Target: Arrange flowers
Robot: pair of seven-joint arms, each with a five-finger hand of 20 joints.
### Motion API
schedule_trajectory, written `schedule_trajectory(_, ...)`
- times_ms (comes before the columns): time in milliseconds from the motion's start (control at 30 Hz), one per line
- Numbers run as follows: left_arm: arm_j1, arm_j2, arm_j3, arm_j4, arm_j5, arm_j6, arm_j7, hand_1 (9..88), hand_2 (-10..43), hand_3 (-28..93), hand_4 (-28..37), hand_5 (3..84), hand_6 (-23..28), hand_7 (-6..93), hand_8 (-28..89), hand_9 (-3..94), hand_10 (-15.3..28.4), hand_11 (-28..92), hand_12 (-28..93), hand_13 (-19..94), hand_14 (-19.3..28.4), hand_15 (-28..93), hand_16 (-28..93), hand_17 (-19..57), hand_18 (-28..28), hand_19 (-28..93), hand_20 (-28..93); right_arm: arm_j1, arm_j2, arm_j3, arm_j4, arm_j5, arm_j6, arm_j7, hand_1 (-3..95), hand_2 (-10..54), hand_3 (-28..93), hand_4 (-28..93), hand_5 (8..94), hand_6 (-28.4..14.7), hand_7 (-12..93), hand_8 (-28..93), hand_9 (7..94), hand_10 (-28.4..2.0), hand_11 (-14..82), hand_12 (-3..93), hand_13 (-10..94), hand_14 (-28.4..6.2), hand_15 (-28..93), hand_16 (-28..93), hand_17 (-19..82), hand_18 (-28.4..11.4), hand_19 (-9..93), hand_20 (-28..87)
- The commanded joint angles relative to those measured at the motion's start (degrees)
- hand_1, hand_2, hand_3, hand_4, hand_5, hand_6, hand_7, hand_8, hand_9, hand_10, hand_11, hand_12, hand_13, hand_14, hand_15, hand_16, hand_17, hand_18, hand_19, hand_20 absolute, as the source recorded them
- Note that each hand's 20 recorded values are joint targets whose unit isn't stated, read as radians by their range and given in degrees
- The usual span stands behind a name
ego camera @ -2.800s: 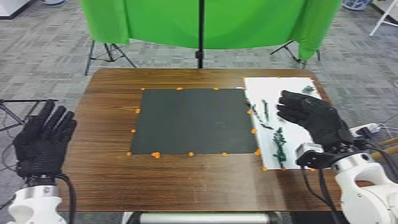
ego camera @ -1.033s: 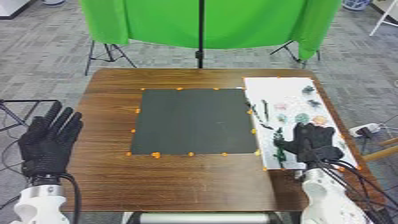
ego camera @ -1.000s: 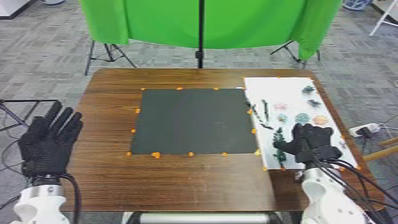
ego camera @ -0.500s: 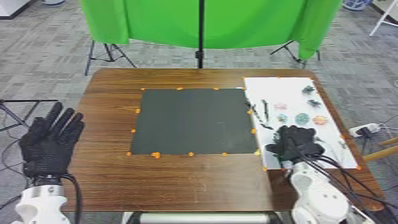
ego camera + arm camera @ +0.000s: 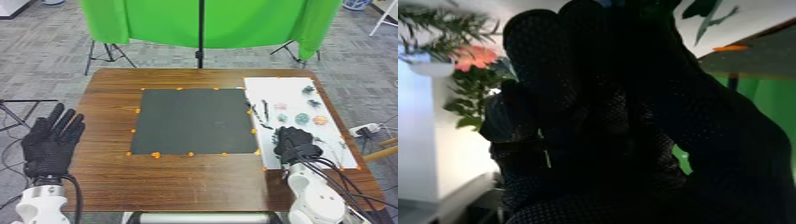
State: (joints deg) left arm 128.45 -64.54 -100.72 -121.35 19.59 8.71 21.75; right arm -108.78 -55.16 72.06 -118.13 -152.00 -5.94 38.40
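1. Right hand (image 5: 295,143) is held low over the near part of the white sheet (image 5: 275,87), to the right of the dark mat (image 5: 195,122); its fingers are nearly together, but whether it is clamped on anything cannot be told.
2. Beside it, in the right wrist view, green leaves (image 5: 704,10) are seen; the direction of their stem is hidden by the glove.
3. Just beyond the hand, a long dark stem (image 5: 258,118) is laid along the border of mat and sheet, its long axis slanted from far left to near right, so that its near end is pointed toward the hand.
4. Next to it, a shorter dark stem (image 5: 266,107) is set with its long axis running nearly straight away from the robot.
5. Farther right, a pink flower (image 5: 281,106), a teal flower (image 5: 282,118), a green flower (image 5: 302,119) and an orange flower (image 5: 320,120) are spread apart on the sheet.
6. Beyond these, two dark green pieces (image 5: 308,90) are placed near the sheet's right edge.
7. Left hand (image 5: 51,147) is held at the left edge of the brown table (image 5: 178,185), its straight fingers pointed forward and slightly spread.
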Motion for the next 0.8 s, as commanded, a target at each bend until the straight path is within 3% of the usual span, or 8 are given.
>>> schedule_trajectory(33,1.71,-0.21,-1.25,-0.07,-5.41,-1.05,0.64,29.0,3.2,77,-28.3,38.5,9.2,8.2,-9,32.0,15.5,15,7,22,15.9,25,-6,-9.9,13.0,29,8,-1.12,-1.26,-1.39,-0.73,4.13,11.1,8.98,55.8,-9.5,78,-26,86.5,-2.2,25,17,93.0,-11.5,15.5,44.4,81,-10.6,48,37,43,-27.3,93,48)
schedule_trajectory(167,2.54,-0.15,-2.3,-0.32,-6.06,-1.28,0.76,28.5,3.9,77,-28.3,38.5,9.1,8.2,-9,32.2,15.5,15,7,22,15.9,25,-6,-9.7,13.0,29,8,-0.52,-1.56,-0.66,-3.78,6.9,16.33,10.4,54.5,-9.5,79,-24,86.8,-2.4,25,20,93.1,-11.6,16.7,45.1,82,-11.2,50,37,44,-27.9,93,50)
schedule_trajectory(233,2.9,-0.16,-2.66,-0.44,-5.58,-1.08,1.13,28.4,3.9,77,-28.3,38.5,9.1,8.2,-9,32.2,15.5,15,7,22,15.9,25,-6,-9.6,13.1,29,8,0.56,-1.51,-1.35,-4.42,5.7,18.73,10.35,53.7,-9.5,80,-23,86.8,-2.4,25,20,93.1,-11.6,17.0,45.1,82,-11.4,51,36,44,-27.9,93,51)
schedule_trajectory(400,3.12,0.21,-2.96,-0.45,-5.89,-1.11,1.29,28.3,3.7,77,-28.3,38.4,9.0,8.2,-9,32.3,15.6,15,7,22,15.8,25,-6,-9.6,13.1,29,8,7.97,-2.8,-5.62,-4.33,9.42,20.37,9.48,52.5,-9.5,81,-24,86.8,-2.6,25,21,92.9,-11.6,17.8,45.4,81,-11.9,52,35,44,-28.2,93,53)
schedule_trajectory(633,3.01,0.48,-2.37,-0.19,-6.11,-0.96,1.45,28.3,3.8,77,-28.3,38.4,9.1,8.1,-9,32.3,15.7,14,7,22,15.8,25,-6,-9.6,13.1,29,8,22.14,-10.38,-15.87,5.02,13.55,21.04,7.25,52.2,-9.5,82,-23,86.7,-2.8,25,21,92.7,-11.7,18.3,45.6,81,-12.1,53,35,43,-28.3,93,54)
schedule_trajectory(800,1.89,1.0,-1.25,0.35,-5.91,-0.92,1.19,28.2,3.9,77,-28.3,38.4,9.1,8.0,-9,32.3,15.7,14,7,22,15.8,24,-6,-9.6,13.1,29,8,28.31,-16.3,-20.98,11.19,16.6,18.18,6.84,52.1,-9.5,82,-23,86.6,-2.8,26,21,92.5,-11.7,18.9,45.7,81,-12.2,54,35,43,-28.3,93,55)
